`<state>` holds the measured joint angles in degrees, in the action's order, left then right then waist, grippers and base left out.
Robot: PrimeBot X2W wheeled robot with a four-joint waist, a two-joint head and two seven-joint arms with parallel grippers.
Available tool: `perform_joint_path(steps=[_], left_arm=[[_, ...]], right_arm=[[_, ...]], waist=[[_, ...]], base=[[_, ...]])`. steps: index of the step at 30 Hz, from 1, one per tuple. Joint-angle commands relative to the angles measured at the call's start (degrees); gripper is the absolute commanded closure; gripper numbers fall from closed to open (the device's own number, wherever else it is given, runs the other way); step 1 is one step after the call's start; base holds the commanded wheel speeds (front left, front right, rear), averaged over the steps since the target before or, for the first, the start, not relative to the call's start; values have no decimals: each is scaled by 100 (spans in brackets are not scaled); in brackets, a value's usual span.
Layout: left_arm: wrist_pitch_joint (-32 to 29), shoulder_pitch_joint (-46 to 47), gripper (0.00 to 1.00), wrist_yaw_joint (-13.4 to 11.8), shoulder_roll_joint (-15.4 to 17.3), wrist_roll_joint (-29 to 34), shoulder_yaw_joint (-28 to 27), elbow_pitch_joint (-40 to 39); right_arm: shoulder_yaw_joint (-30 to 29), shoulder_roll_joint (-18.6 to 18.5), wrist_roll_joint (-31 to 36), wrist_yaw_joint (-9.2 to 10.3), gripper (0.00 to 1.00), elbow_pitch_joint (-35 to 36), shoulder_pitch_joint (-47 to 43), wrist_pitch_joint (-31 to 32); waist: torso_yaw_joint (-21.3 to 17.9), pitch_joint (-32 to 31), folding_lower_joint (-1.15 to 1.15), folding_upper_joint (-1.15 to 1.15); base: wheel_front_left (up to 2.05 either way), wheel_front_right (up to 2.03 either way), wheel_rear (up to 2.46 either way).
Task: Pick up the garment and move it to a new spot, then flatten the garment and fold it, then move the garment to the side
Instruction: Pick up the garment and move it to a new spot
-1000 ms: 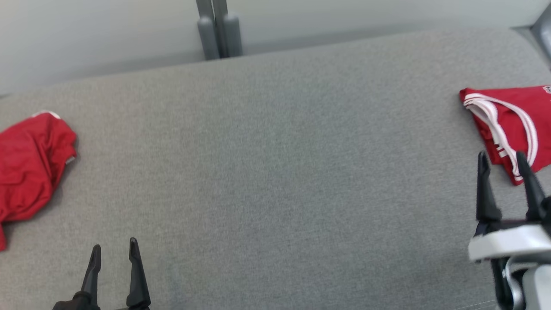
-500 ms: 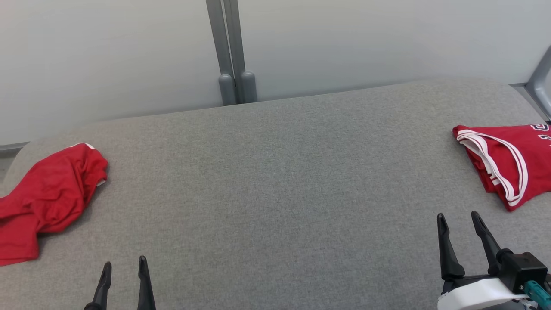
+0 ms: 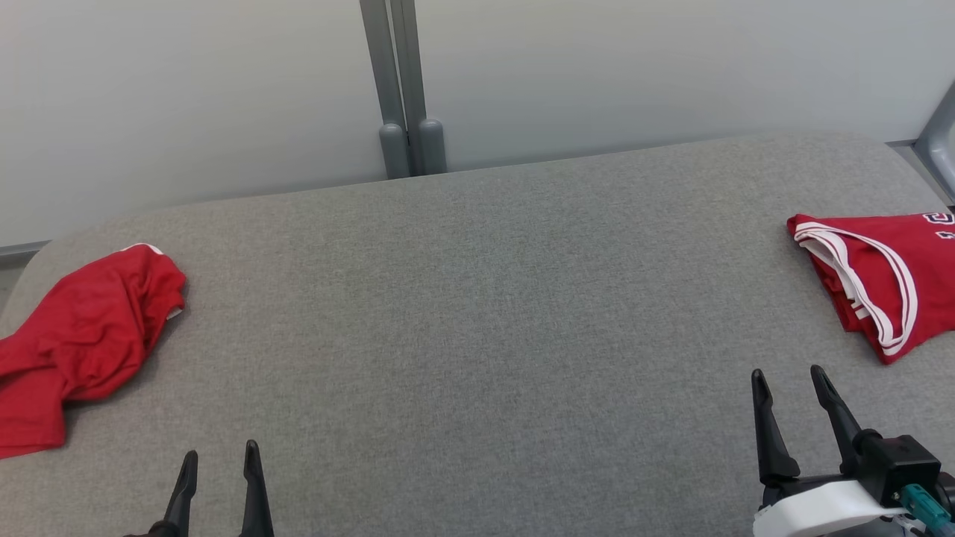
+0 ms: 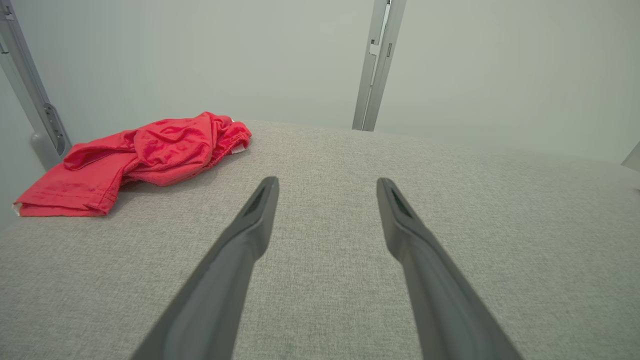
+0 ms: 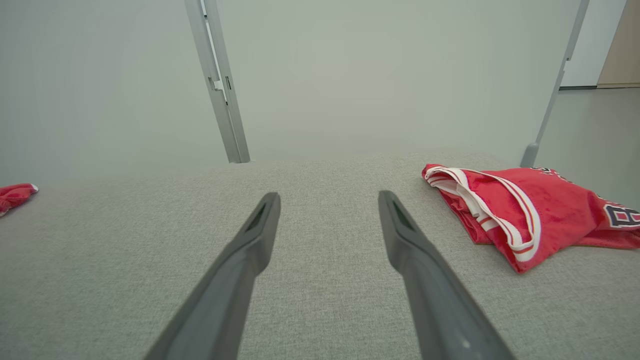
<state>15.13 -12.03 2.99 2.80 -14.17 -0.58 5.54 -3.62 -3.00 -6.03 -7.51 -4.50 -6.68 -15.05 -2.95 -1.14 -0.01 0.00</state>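
A crumpled red garment [image 3: 82, 328] lies bunched at the far left of the grey padded table [image 3: 477, 335]; the left wrist view has the same garment [image 4: 150, 155] ahead and to the left. A folded red jersey with white trim [image 3: 888, 283] rests at the table's right edge, and is ahead-right as the jersey [image 5: 540, 210] in the right wrist view. My left gripper [image 3: 221, 447] stands open near the front edge, right of the crumpled garment and apart from it. My right gripper [image 3: 787, 370] is open, short of the jersey, with nothing between its fingers.
A grey upright post [image 3: 403, 89] stands behind the table's far edge against a pale wall. Another post [image 4: 30, 95] rises at the left end, and a third post [image 5: 550, 100] at the right end. Bare grey fabric spans the table between the two garments.
The head camera has tilted up, showing more wall. My right gripper has drawn back from the folded jersey's near corner toward the front edge. Both grippers stay open.
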Motion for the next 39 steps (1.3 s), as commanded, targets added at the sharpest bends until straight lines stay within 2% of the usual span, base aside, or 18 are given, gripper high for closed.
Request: perform_joint_path(steps=[1, 5, 9, 13, 18, 24, 30, 39], left_arm=[[0, 12, 0, 9, 19, -20, -3, -27], [0, 74, 0, -28, 19, -15, -13, -57], [0, 70, 0, -38, 19, 2, -38, -63], [-1, 24, 0, -21, 20, 35, -84, -69], [0, -68, 0, 15, 20, 78, -148, -73], [0, -210, 0, 81, 18, 123, -411, -214], [0, -96, 0, 180, 18, 193, -438, -293], [-1, 175, 0, 250, 19, -88, -602, -501]], right_arm=[[-8, 0, 41, 4, 0, -17, 33, -16], [30, 3, 70, 4, 0, -24, 2, -16], [171, 5, 73, 4, 0, 33, 2, -16], [354, 5, 36, 4, 0, 33, 6, -16], [694, 7, -33, 3, 0, -44, 4, -16], [1119, 4, -103, 4, 0, -144, 111, -17], [1233, 4, -153, 4, 0, -186, 86, -17], [1300, -113, -76, 4, 0, -179, 121, -17]], waist=[[11, 3, 1, 0], [133, 2, 1, 0], [431, -44, 1, 0], [941, -123, 1, 0], [1801, -256, 1, 0], [2335, -345, 1, 0], [2425, -314, 1, 0], [2032, 160, 1, 0]], base=[[0, 0, 0], [0, 0, 0], [0, 0, 0], [0, 0, 0], [0, 0, 0], [0, 0, 0], [0, 0, 0], [0, 0, 0]])
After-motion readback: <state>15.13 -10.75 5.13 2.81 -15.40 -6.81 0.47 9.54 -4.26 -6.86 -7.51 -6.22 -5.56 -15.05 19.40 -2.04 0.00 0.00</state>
